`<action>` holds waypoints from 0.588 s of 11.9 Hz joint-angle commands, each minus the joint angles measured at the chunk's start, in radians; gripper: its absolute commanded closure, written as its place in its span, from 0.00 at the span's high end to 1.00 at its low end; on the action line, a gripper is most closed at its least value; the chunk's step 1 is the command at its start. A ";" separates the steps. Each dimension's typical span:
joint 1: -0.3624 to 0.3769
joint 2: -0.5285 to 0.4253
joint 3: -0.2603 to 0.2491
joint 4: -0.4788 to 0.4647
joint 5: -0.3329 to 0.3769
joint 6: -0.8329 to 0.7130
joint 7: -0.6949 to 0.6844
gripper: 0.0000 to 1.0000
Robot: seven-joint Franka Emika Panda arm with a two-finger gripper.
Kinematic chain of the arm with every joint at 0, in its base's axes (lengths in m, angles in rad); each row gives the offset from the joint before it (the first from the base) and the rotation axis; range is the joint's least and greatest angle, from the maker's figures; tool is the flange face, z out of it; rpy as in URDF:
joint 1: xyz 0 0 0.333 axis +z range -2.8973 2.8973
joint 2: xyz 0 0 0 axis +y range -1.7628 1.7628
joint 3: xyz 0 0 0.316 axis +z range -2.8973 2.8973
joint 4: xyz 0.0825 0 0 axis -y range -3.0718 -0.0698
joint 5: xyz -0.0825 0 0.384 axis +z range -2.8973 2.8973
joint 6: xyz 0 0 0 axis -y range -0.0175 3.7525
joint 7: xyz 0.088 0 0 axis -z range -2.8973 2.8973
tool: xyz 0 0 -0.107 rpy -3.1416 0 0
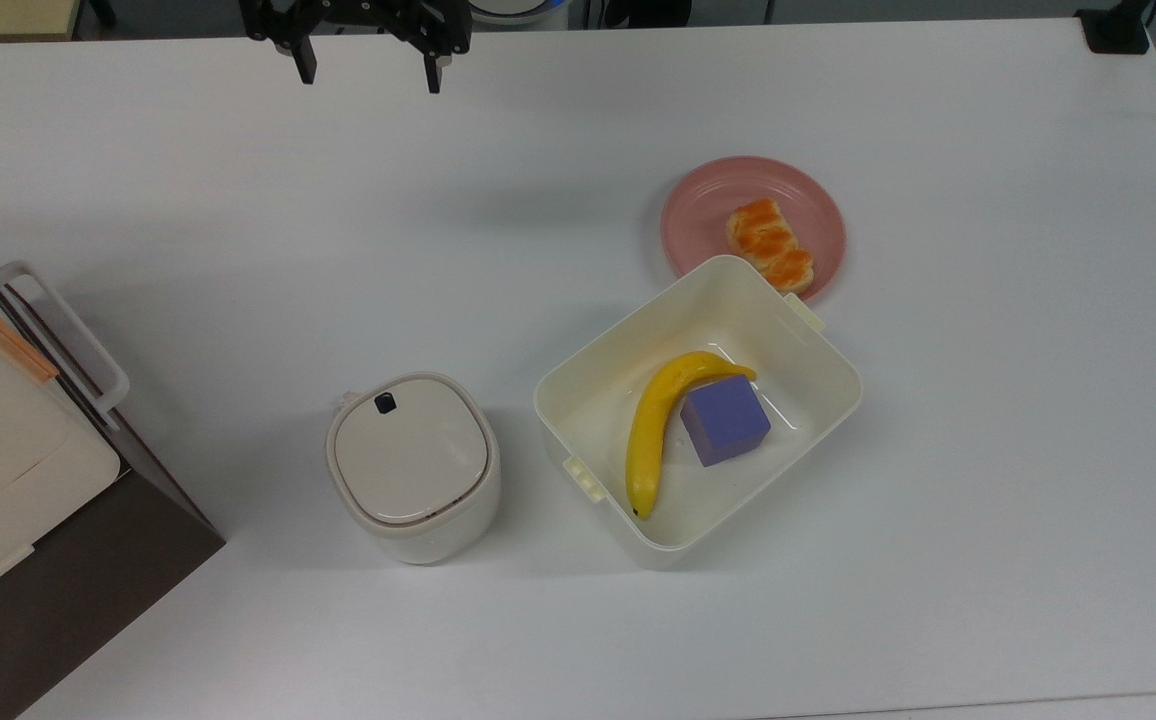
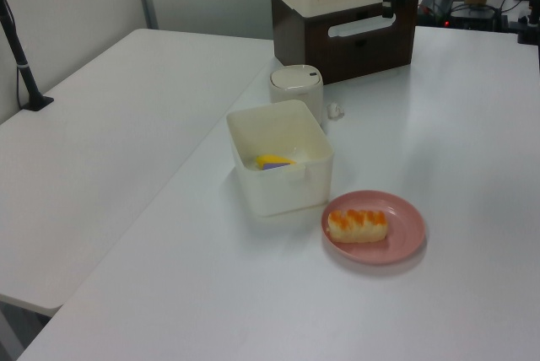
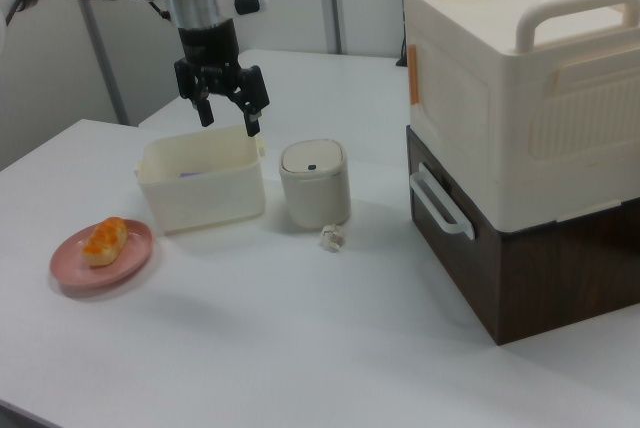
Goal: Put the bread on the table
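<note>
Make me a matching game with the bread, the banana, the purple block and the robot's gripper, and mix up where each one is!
Things:
1. bread
2. banana
3. purple block
4. gripper

Places or states:
A. open, up in the air, holding nothing
B. lying on the pink plate
C. in the cream tub, curved along the top view's left side of the block
D. in the cream tub, toward the top view's right of the yellow fruit

Pairs: 1-B, 2-C, 3-D, 4-A
</note>
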 commanded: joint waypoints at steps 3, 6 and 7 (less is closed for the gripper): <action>0.003 -0.023 -0.007 -0.024 0.034 0.000 -0.028 1.00; 0.005 -0.025 -0.005 -0.029 0.034 -0.003 -0.044 1.00; 0.005 -0.025 -0.005 -0.031 0.034 -0.003 -0.050 1.00</action>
